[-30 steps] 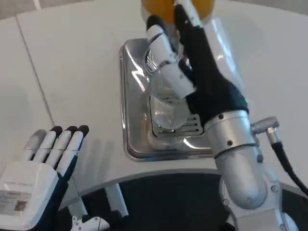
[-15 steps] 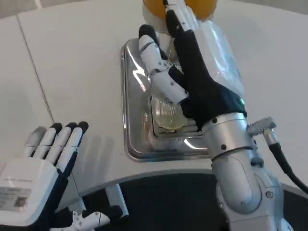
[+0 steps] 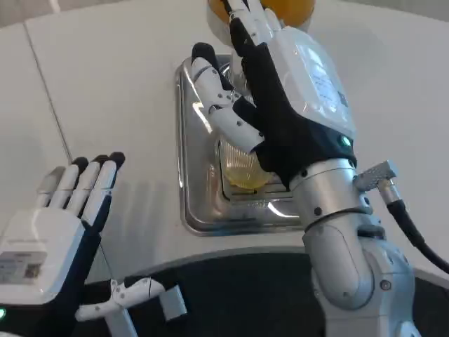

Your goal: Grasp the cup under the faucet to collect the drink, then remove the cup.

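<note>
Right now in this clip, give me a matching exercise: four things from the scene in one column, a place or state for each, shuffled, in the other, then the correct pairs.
Things:
1. cup
2. right hand
3. left hand
4. drip tray

Places or states:
A. shiny metal, lying flat on the white table
B. holds nothing, fingers straight, at the table's near edge
C. stands on the tray, yellow drink in its bottom
D. reaches over the tray, fingers open, high above the cup

Pairs: 1-C, 2-D, 3-B, 4-A
</note>
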### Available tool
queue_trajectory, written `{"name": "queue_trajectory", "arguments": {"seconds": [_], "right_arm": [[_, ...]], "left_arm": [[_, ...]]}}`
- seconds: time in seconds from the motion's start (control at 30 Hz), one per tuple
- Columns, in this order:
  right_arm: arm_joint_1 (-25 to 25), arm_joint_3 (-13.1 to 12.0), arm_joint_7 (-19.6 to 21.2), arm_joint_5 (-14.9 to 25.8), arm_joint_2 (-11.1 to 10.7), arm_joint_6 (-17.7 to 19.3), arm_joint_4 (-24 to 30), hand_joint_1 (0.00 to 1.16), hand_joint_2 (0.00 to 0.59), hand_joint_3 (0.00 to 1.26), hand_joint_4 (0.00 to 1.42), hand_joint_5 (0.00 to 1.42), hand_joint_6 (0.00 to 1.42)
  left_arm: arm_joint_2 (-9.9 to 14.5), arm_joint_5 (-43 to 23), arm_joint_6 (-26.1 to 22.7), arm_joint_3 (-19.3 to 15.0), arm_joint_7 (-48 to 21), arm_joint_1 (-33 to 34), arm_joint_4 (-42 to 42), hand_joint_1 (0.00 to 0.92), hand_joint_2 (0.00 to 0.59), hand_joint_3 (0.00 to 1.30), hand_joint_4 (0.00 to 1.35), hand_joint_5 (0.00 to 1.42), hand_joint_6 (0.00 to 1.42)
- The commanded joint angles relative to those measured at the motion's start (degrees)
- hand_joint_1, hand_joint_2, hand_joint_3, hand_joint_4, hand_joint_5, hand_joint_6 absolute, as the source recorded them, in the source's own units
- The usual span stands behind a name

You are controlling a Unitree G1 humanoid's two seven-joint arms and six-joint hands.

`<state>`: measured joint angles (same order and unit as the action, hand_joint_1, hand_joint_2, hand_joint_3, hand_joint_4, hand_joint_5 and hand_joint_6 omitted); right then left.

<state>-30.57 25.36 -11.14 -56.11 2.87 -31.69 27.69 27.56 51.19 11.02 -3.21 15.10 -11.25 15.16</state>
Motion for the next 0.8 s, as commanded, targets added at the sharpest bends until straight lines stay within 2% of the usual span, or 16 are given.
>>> {"name": "queue_trajectory", "arguments": {"seconds": [0.03, 0.27, 0.47, 0.8], "right_arm": [[0.0, 1.0, -2.7, -0.8, 0.3, 0.5, 1.6, 0.0, 0.551, 0.07, 0.0, 0.0, 0.0], [0.1, 0.0, -4.8, -2.7, 0.3, 0.6, 3.6, 0.0, 0.551, 0.07, 0.0, 0.0, 0.0], [1.1, -0.5, -6.0, -3.2, -0.1, 0.7, 4.8, 0.0, 0.549, 0.07, 0.0, 0.0, 0.0], [1.3, -1.4, -6.8, -3.4, -0.2, 0.7, 5.2, 0.0, 0.555, 0.08, 0.0, 0.0, 0.0]], "left_arm": [[-1.3, 0.3, -0.8, 2.1, 0.1, 1.6, -1.3, 0.0, 0.051, 0.0, 0.0, 0.01, 0.05], [-3.2, 1.1, -2.5, 5.7, 0.0, 5.7, -3.2, 0.001, 0.05, 0.0, 0.0, 0.02, 0.05], [-3.3, 0.8, -3.2, 7.0, 0.2, 8.3, -5.0, 0.058, 0.042, 0.0, 0.0, 0.03, 0.06], [-3.8, 0.8, -5.0, 8.9, 0.2, 12.5, -8.3, 0.066, 0.042, 0.0, 0.0, 0.03, 0.07]]}}
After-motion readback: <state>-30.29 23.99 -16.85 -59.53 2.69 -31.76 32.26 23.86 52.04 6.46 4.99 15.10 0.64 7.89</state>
